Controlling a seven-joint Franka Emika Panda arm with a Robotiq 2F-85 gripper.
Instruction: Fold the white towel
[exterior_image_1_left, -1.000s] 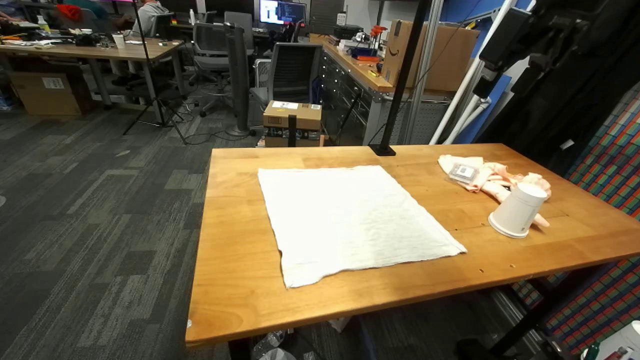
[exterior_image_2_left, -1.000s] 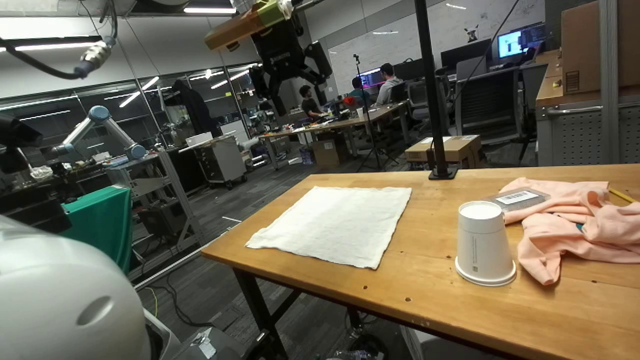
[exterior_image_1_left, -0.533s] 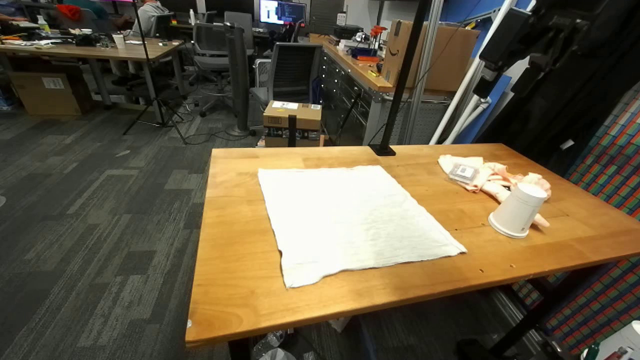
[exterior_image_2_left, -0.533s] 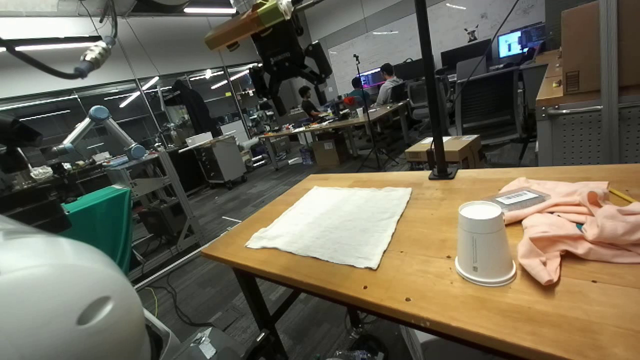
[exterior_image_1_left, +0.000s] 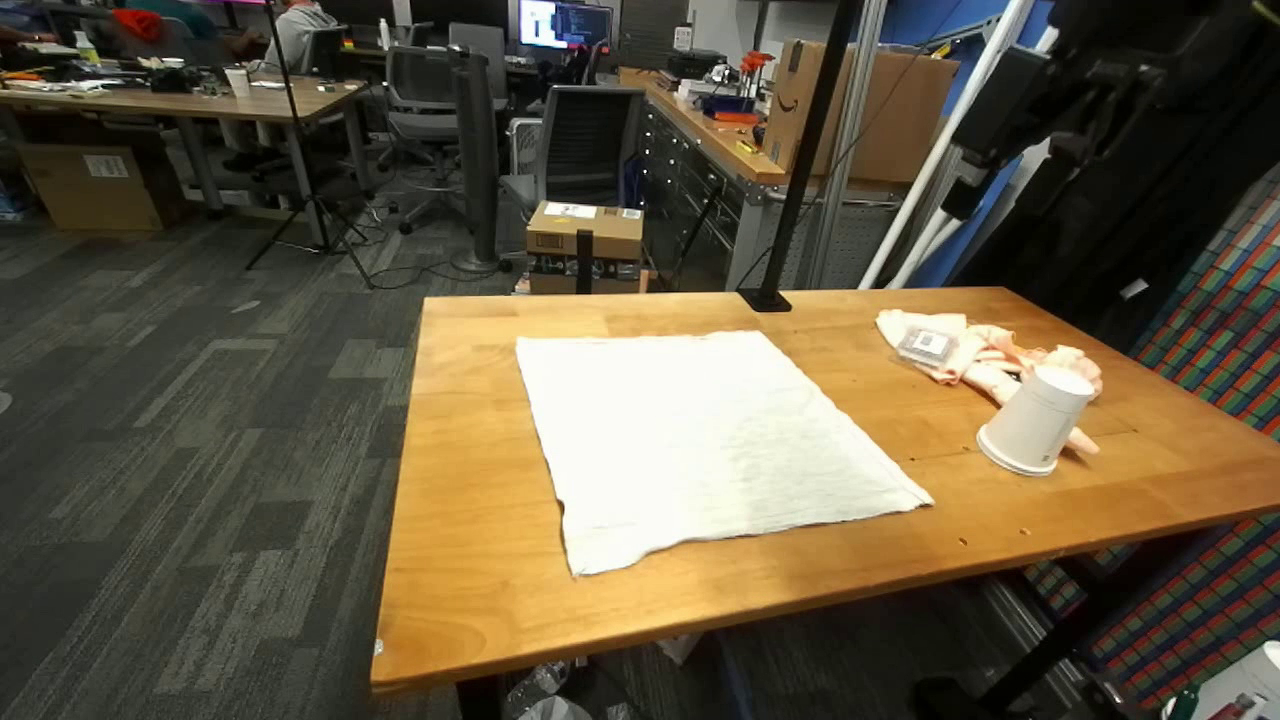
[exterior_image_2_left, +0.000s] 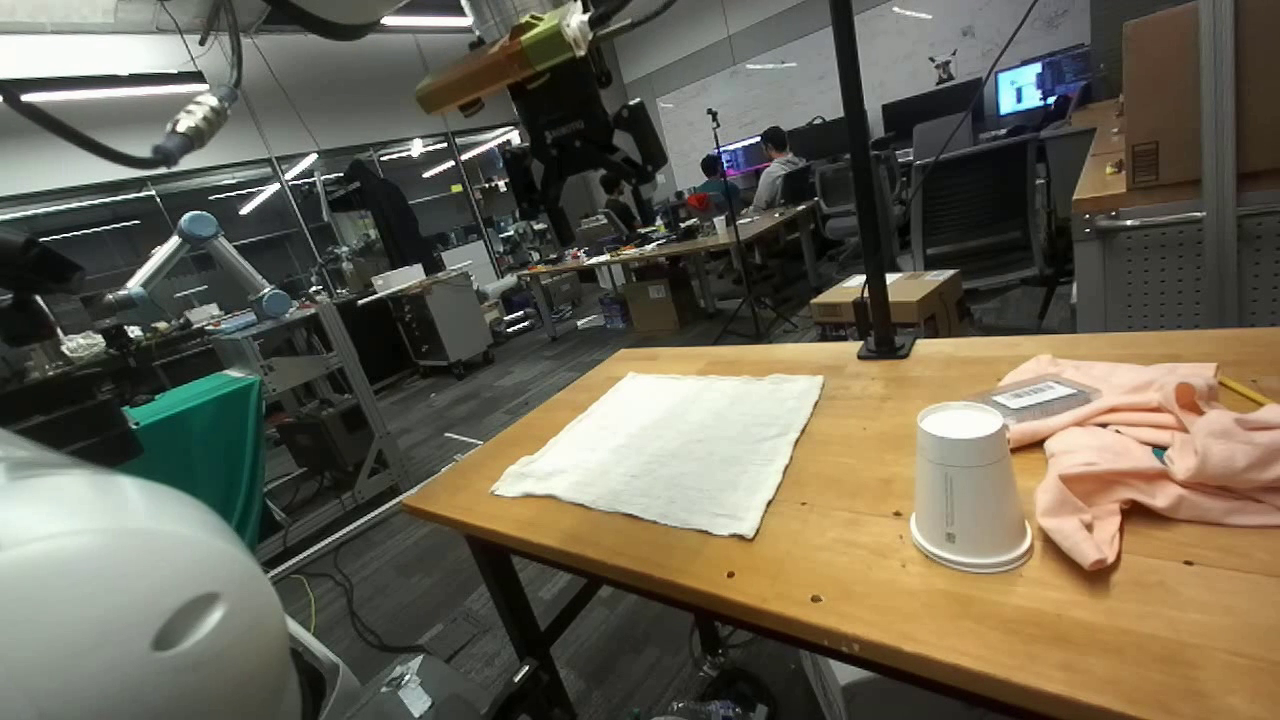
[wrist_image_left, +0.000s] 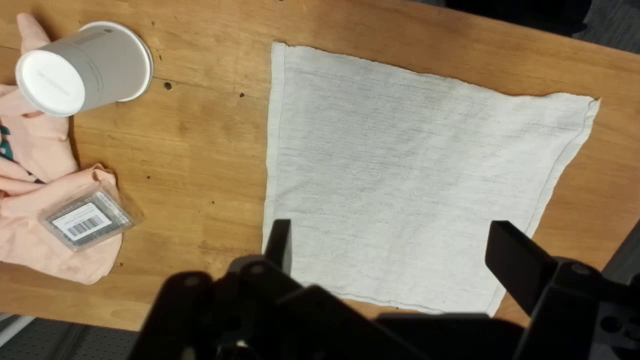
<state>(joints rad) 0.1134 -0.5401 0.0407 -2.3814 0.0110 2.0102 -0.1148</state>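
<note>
The white towel (exterior_image_1_left: 700, 440) lies spread flat and unfolded on the wooden table in both exterior views (exterior_image_2_left: 680, 445). In the wrist view the whole towel (wrist_image_left: 400, 165) shows, except its lower corners and edge, partly hidden behind the fingers. Its corner at upper right in the wrist view is slightly creased. My gripper (exterior_image_2_left: 605, 215) is open and empty, high above the table. In the wrist view the gripper's fingers (wrist_image_left: 389, 240) stand wide apart with the towel far below, between them. The gripper also shows at the upper right in an exterior view (exterior_image_1_left: 1010, 185).
An upside-down white paper cup (exterior_image_2_left: 968, 490) stands on the table (exterior_image_2_left: 850, 560) beside a crumpled pink cloth (exterior_image_2_left: 1160, 470). A small clear packet with a barcode label (wrist_image_left: 85, 220) lies on the cloth. A black upright pole (exterior_image_2_left: 868, 200) rises from the table's far edge.
Over the last half second my gripper has moved down slightly. It stays open. The towel, cup and pink cloth have not moved.
</note>
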